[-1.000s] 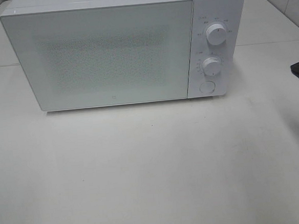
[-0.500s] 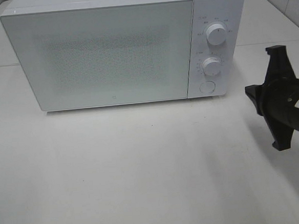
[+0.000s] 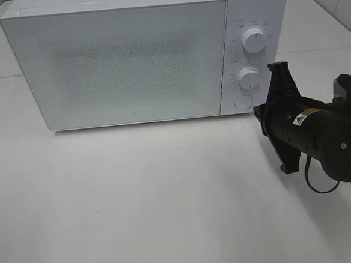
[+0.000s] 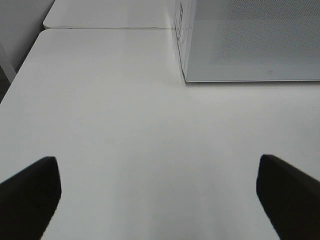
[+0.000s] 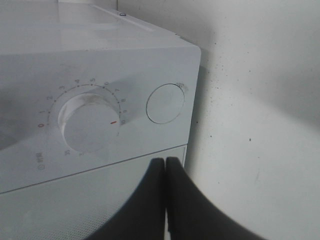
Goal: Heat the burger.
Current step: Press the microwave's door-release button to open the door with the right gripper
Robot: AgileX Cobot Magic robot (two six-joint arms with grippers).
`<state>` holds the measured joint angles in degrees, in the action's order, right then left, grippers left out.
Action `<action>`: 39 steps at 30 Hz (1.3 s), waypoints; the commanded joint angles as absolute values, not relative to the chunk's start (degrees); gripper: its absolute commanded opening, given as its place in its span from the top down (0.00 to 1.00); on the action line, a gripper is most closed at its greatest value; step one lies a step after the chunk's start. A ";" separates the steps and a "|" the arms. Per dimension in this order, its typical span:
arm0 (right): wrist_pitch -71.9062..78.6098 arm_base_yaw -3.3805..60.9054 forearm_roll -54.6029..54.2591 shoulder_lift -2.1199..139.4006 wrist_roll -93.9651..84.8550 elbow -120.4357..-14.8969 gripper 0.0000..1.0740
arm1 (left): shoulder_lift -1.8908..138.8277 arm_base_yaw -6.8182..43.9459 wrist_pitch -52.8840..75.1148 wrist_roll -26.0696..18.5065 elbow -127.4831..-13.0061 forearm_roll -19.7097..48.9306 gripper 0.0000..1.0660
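The burger is not in view in any frame. The white microwave (image 3: 128,62) stands at the back of the table with its door closed. My right gripper (image 3: 258,112) is shut with nothing in it. Its tips sit just in front of the control panel's lower right corner, close to the round button (image 3: 242,102). The right wrist view has the shut fingertips (image 5: 165,162) just below the round button (image 5: 165,103) and beside the lower dial (image 5: 90,122). My left gripper (image 4: 159,172) is open and empty over bare table, off the microwave's (image 4: 250,40) left front corner.
The control panel carries an upper dial (image 3: 253,40) and a lower dial (image 3: 249,78). White table (image 3: 168,198) stretches in front of the microwave. A seam between two table tops runs behind the left gripper's area (image 4: 110,28).
My right arm has come in from the right edge of the high view and moved left up to the microwave's control panel. The microwave door stays closed.
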<state>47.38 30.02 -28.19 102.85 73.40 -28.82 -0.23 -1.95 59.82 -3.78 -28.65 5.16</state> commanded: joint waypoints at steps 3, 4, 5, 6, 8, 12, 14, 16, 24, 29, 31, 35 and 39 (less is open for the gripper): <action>47.10 30.25 -28.65 106.46 72.94 -32.60 1.00 | -1.60 -2.01 59.42 -3.61 -28.42 5.61 0.06; 47.10 30.25 -28.65 106.46 72.94 -32.60 1.00 | -1.60 -2.01 59.42 -3.61 -28.42 5.61 0.06; 47.04 30.25 -28.76 106.97 72.94 -33.12 1.00 | -1.60 -2.01 59.42 -3.61 -28.42 5.61 0.06; 46.98 30.25 -29.45 108.23 72.99 -34.15 1.00 | -1.60 -2.01 59.42 -3.61 -28.42 5.61 0.06; 46.98 30.25 -30.83 109.32 72.99 -35.29 1.00 | -1.60 -2.01 59.42 -3.61 -28.42 5.61 0.06; 47.04 30.19 -31.74 110.58 72.82 -36.78 1.00 | -1.60 -2.01 59.42 -3.61 -28.42 5.61 0.06; 47.04 30.14 -31.74 111.73 72.82 -38.22 1.00 | -1.60 -2.01 59.42 -3.61 -28.42 5.61 0.06; 47.15 30.14 -31.74 112.59 72.82 -39.19 1.00 | -1.60 -2.01 59.42 -3.61 -28.42 5.61 0.06; 47.67 30.14 -32.83 114.48 72.48 -41.37 1.00 | -1.60 -2.01 59.42 -3.61 -28.42 5.61 0.06; 48.36 30.08 -33.00 116.14 72.36 -42.91 1.00 | -1.60 -2.01 59.42 -3.61 -28.42 5.61 0.06; 48.36 30.08 -33.00 116.88 72.31 -43.43 1.00 | -1.60 -2.01 59.42 -3.61 -28.42 5.61 0.06; 50.08 30.08 -32.95 118.14 71.96 -44.69 1.00 | -1.55 -2.01 59.42 -3.61 -28.42 5.61 0.06; 51.17 29.39 -33.00 118.20 71.05 -45.03 1.00 | -1.55 -2.01 59.42 -3.61 -28.42 5.61 0.06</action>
<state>49.56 29.97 -33.29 118.14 72.25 -44.40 -0.23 -1.95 59.82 -3.78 -28.65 5.16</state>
